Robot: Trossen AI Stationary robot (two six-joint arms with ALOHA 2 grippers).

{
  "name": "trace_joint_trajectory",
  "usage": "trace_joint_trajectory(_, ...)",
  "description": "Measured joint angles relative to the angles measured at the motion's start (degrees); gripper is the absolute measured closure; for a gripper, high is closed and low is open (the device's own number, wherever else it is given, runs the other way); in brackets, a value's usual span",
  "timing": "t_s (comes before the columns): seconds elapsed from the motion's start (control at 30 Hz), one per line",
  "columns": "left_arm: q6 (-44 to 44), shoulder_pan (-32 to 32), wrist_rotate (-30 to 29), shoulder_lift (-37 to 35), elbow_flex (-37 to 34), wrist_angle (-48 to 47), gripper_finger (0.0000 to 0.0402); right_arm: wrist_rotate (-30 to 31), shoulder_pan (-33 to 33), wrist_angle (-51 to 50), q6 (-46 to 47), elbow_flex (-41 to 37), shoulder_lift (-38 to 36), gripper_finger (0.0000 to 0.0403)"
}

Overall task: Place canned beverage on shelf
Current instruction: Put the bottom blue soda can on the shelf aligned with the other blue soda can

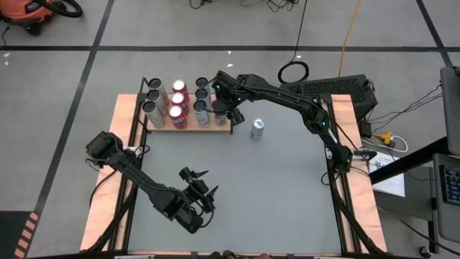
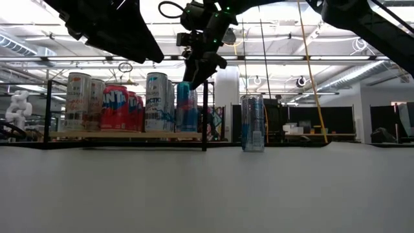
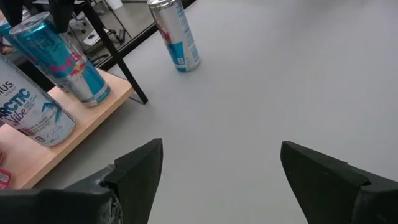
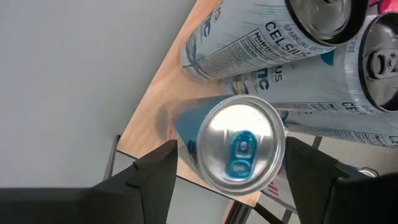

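Large grey bench (image 1: 273,187), seen from above. Toward twelve o'clock, flat light-brown wood-grain shelf (image 1: 188,126) with thin black posts, crowded with upright cans. Right tool (image 1: 223,108) above shelf's three o'clock end, fingers parted around slim blue-and-silver can (image 4: 239,149) standing there, not gripping. Similar can (image 1: 257,129) upright on bench just beyond. Left tool (image 1: 203,188) near seven o'clock, wide open, empty.

Both arms are dark, near-black, built of chunky angular links. The right arm (image 1: 287,97) carries small green indicator lights by its wrist and elbow. The left arm (image 1: 147,183) ends in blunt, matte-black wedge-shaped fingers (image 3: 134,171).
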Motion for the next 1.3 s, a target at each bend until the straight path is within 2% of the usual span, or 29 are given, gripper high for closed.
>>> trace_joint_trajectory(0.33, -0.2, 0.0, 0.0, 0.0, 0.0, -0.3, 0.0085, 0.1, 0.4, 0.5, 0.5, -0.2, -0.6, 0.0172)
trace_joint_trajectory(0.5, -0.1, 0.0, 0.0, 0.0, 0.0, -0.3, 0.0085, 4.2, 2.5, -0.4, 3.0, -0.3, -3.6, 0.0172)
trace_joint_trajectory(0.6, -0.2, -0.3, 0.0, 0.0, 0.0, -0.6, 0.0085, 4.4, 4.1, -2.1, 7.7, -0.3, -6.5, 0.0172)
trace_joint_trajectory(0.8, -0.5, -2.0, -0.3, 0.0, 0.0, -2.0, 0.0085, 0.3, 7.0, -2.6, 25.6, -0.2, -9.1, 0.0175)
trace_joint_trajectory(0.97, -0.3, -2.6, -1.2, 0.0, 0.0, -2.0, 0.0085, 6.9, 10.6, -3.6, 32.4, -1.1, -8.3, 0.0195)
trace_joint_trajectory(1.17, -0.4, -3.5, -1.4, 0.0, 0.0, -1.9, 0.0085, 20.8, 15.0, 0.9, 41.7, -6.1, -6.3, 0.0236)
trace_joint_trajectory(1.3, -0.5, -5.3, -1.6, 0.0, 0.0, -2.6, 0.0085, 24.5, 16.7, 7.1, 46.5, -12.1, -6.3, 0.0272)
